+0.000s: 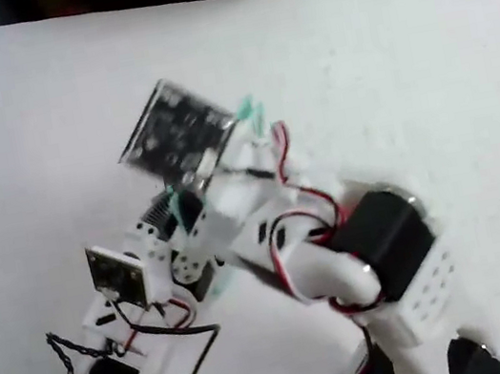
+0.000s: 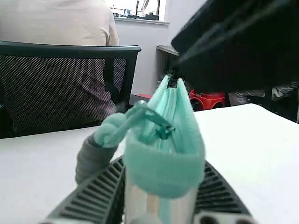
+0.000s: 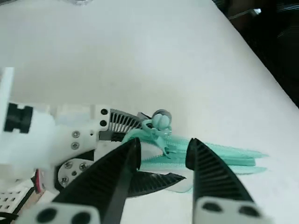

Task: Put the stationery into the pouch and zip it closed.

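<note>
Right wrist view: my right jaws point(image 3: 163, 144) wide, zipper pull point(image 3: 158, 125) just ahead; left jaws point(image 2: 161, 186) clamp pouch point(image 3: 224, 156), which runs toward 1 o'clock in high view.

Two claws: left claw point(image 2: 161, 193) and right claw point(image 3: 163, 144). One pouch point(image 3: 236, 156), between the left claw's fingers. One table point(image 3: 140, 46).

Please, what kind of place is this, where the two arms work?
Probably an office or a lab room. A black mesh office chair stands at the white table, and there is a window in the wall behind.
</note>
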{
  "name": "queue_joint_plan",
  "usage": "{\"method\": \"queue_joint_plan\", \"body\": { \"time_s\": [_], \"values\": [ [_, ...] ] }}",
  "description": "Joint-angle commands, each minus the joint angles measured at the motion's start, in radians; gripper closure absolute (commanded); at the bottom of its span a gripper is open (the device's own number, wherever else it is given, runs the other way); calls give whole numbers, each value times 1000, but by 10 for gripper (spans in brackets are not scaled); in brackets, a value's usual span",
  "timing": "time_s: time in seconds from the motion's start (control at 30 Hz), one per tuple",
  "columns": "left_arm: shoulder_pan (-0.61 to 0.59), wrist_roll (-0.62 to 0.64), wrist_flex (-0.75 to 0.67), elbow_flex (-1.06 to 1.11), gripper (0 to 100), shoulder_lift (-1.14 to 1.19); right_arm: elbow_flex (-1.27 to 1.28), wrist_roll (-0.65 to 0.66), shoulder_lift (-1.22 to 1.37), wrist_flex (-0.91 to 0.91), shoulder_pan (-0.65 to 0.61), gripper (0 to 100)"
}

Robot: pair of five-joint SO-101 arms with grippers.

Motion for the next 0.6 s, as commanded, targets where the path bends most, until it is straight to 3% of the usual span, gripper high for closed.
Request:
{"method": "queue_joint_plan", "body": {
  "time_s": [0.0,0.57],
  "values": [
    [15,0,5,-6,819,-2,31,23,-24,4,-10,831],
    [15,0,9,-6,819,-2,137,32,-22,-119,28,833]
  ]
}}
